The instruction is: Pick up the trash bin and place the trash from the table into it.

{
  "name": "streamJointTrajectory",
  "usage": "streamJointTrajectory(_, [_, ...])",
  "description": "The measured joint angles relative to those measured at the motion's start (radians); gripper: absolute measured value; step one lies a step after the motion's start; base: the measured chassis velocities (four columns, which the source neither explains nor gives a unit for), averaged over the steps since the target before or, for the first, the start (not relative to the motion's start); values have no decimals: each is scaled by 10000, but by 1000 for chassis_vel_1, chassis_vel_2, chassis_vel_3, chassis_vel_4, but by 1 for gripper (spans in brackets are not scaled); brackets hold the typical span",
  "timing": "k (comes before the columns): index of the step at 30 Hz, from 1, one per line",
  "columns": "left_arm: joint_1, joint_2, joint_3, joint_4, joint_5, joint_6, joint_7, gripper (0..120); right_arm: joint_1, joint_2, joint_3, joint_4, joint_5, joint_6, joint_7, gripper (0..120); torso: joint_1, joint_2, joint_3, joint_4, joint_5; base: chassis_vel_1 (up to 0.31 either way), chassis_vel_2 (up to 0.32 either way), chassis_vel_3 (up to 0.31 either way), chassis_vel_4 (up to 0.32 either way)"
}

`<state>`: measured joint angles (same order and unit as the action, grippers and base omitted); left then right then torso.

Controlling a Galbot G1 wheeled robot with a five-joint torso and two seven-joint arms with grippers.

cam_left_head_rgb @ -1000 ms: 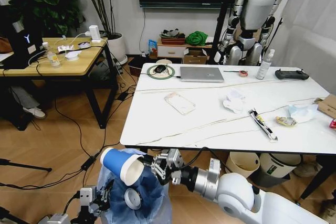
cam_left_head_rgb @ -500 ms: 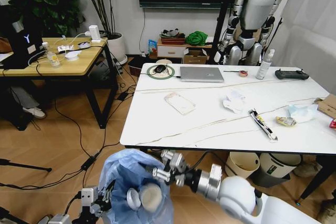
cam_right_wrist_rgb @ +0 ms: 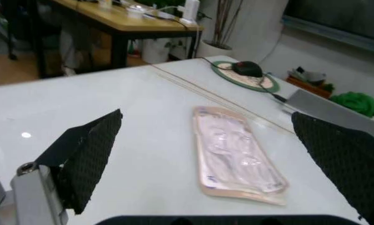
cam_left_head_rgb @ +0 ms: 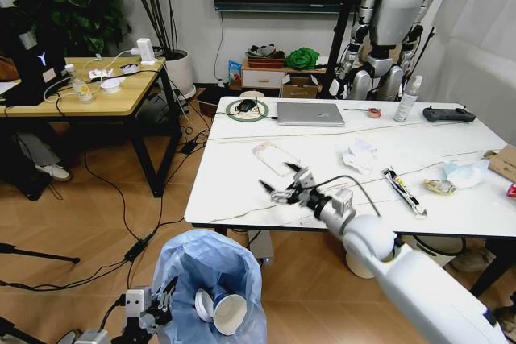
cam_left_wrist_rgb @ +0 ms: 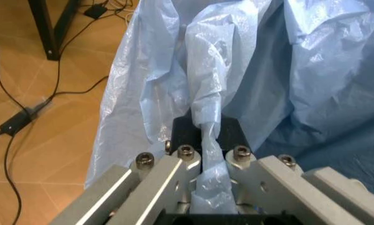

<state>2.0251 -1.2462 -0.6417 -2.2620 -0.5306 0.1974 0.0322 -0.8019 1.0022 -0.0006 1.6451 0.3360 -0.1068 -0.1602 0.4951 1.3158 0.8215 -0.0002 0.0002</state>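
From the head view, the white marble-look table (cam_left_head_rgb: 266, 191) stands on a wood floor, with a laptop (cam_left_head_rgb: 310, 113) near its far edge and a humanoid robot (cam_left_head_rgb: 387, 26) by the wall. The right gripper (cam_left_head_rgb: 284, 187) hovers over the table's near-left part, fingers apart, just short of a clear plastic pack (cam_left_head_rgb: 276, 158). Tissues (cam_left_head_rgb: 359, 155) and a wrapper (cam_left_head_rgb: 403, 190) lie further right. The trash bin (cam_left_head_rgb: 210, 283) sits low beside the table's front edge, a paper cup (cam_left_head_rgb: 229, 312) inside.

In the left wrist view, the left gripper (cam_left_wrist_rgb: 211, 159) is clamped on a fold of the bin's blue bag (cam_left_wrist_rgb: 287, 70).

In the right wrist view, the spread fingers (cam_right_wrist_rgb: 90, 154) frame the plastic pack on the table.
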Motion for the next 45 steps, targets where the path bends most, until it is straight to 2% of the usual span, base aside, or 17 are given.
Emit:
streamJointTrajectory(3, [2, -45, -2, -27, 11, -1, 2, 0, 639, 349, -93, -1038, -607, 288, -122, 100, 0, 0, 0, 1, -2, 0, 0, 0, 0])
streamJointTrajectory(9, [70, -100, -110, -113, 17, -11, 5, 0, 1342, 872, -344, -2199, -931, 633, -257, 100, 0, 0, 0, 1, -2, 0, 0, 0, 0])
streamJointTrajectory(16, [109, -132, -197, -190, 13, -16, 9, 0, 1551, 1354, -626, -2866, -1165, 888, -349, 98, -1, 0, -1, 1, -3, 0, 0, 0, 0])
streamJointTrajectory(25, [129, -155, -206, -191, 10, -27, 15, 0, 1654, 1495, -638, -3543, -1360, 1183, -463, 94, -3, 0, -1, -1, -3, 0, 0, 0, 0])
streamJointTrajectory(28, [130, -150, -207, -190, 2, -30, 17, 0, 1723, 1536, -625, -3877, -1468, 1285, -511, 86, -2, 0, -2, 1, -3, 0, 0, 0, 0])
streamJointTrajectory(31, [128, -128, -215, -190, -15, -32, 17, 0, 1741, 1540, -600, -4099, -1469, 1292, -534, 70, -3, 0, -2, 0, -2, 0, 0, 0, 0])
streamJointTrajectory(33, [126, -121, -216, -189, -20, -32, 17, 0, 1744, 1537, -599, -4134, -1467, 1293, -539, 69, -3, 0, -1, 0, -2, 0, 0, 0, 0])
streamJointTrajectory(35, [121, -103, -220, -180, -34, -33, 18, 0, 1749, 1516, -594, -4199, -1459, 1294, -544, 63, -3, 0, -2, 0, -2, 0, 0, 0, 0])
streamJointTrajectory(37, [94, -68, -222, -146, -60, -33, 17, 0, 1757, 1469, -581, -4257, -1435, 1294, -555, 50, -3, 0, -1, 1, -2, 0, 0, 0, 0])
streamJointTrajectory(39, [88, -62, -221, -135, -67, -32, 17, 0, 1756, 1453, -581, -4258, -1429, 1292, -558, 47, -3, 0, -1, 1, -2, 0, 0, 0, 0])
streamJointTrajectory(45, [48, -18, -205, -95, -109, -33, 13, 0, 1736, 1365, -605, -4279, -1374, 1273, -573, 20, -2, 0, -2, 1, -2, 0, 0, 0, 0])
